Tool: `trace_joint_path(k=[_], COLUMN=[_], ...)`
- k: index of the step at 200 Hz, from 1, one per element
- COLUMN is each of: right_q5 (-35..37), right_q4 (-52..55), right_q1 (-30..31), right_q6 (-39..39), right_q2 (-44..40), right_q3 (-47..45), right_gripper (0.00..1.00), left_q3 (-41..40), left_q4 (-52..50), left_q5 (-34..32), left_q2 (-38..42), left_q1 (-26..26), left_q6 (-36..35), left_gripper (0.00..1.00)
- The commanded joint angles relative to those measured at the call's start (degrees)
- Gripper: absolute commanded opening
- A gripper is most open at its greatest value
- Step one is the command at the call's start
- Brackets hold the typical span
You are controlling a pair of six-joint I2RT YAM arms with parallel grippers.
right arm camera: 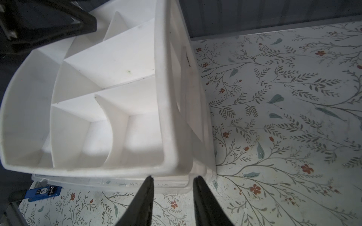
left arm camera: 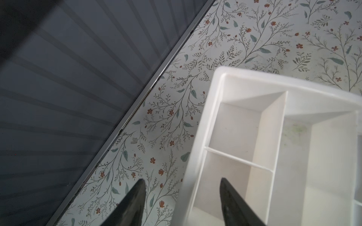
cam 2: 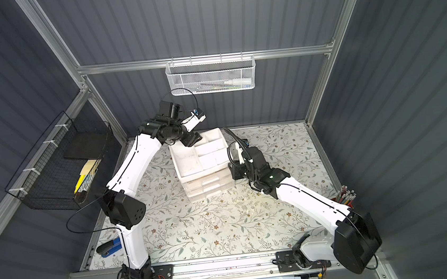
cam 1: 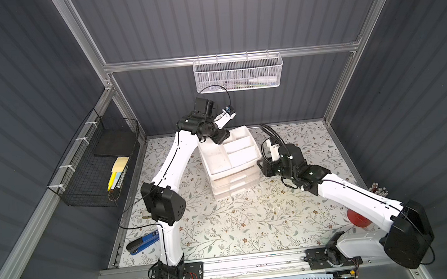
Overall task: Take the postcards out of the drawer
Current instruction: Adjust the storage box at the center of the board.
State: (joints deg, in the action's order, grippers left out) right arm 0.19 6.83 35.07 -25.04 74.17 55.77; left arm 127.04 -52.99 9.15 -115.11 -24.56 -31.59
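Robot arms: 2 (left arm [cam 1: 163, 164], right arm [cam 1: 354, 197]). End effectors: 2 (left end effector [left arm camera: 182, 179], right end effector [right arm camera: 174, 177]).
White drawer unit [cam 1: 231, 183]: 1, mid-bench [cam 1: 252, 226], toward rear edge.
Wall baskets: 2 (white mesh basket [cam 1: 239, 75], black wire basket [cam 1: 88, 190]).
Blue stapler [cam 1: 143, 242]: 1, front left corner.
Red round object [cam 1: 358, 221]: 1, right edge.

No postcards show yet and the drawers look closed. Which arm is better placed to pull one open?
Right. The right gripper is raised near the height of the top tray's rim, jaws apart, at the front corner of the closed drawers. The left gripper hovers open over the top tray's rear corner, well above them.
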Motion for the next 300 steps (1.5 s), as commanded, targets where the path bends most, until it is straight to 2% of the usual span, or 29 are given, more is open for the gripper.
trace_joint_path(k=[1, 26, 55, 127, 157, 210, 252, 300], right_q5=[0.8, 0.7, 0.5, 0.6, 0.8, 4.0, 4.6, 4.5], right_q4=[-2.0, -2.2, -2.2, -1.3, -0.6, 0.4, 0.3, 0.0], right_q1=[-0.4, -0.6, -0.8, -1.0, -1.0, -1.0, -1.1, -1.8], right_q6=[0.4, 0.6, 0.6, 0.9, 0.7, 0.9, 1.0, 0.9], right_q2=[0.6, 0.8, 0.9, -1.6, -4.0, -10.5, -11.8, -10.9], right_q3=[2.1, 2.3, 2.6, 2.3, 1.4, -1.0, -2.4, -3.2], right_gripper=[0.37, 0.37, 0.38, 0.4, 0.41, 0.48, 0.51, 0.55], left_q3=[3.3, 5.5, 5.9, 10.6, 11.1, 10.7, 9.1, 4.4], left_q4=[-2.3, -4.1, -4.8, -11.0, -11.4, -11.6, -10.5, -8.5], left_q5=[1.9, 2.8, 3.3, 4.8, 5.2, 3.6, 1.2, -4.7], left_q2=[-1.2, -2.6, -3.3, -7.3, -8.0, -7.9, -6.6, -2.8], left_q1=[1.0, 1.7, 2.0, 2.2, 2.2, 2.2, 2.2, 2.2], left_q6=[-1.4, -1.5, -2.3, -3.5, -3.2, -0.9, 4.4, 14.9], left_gripper=[0.62, 0.58, 0.48, 0.47, 0.43, 0.28, 0.14, 0.08])
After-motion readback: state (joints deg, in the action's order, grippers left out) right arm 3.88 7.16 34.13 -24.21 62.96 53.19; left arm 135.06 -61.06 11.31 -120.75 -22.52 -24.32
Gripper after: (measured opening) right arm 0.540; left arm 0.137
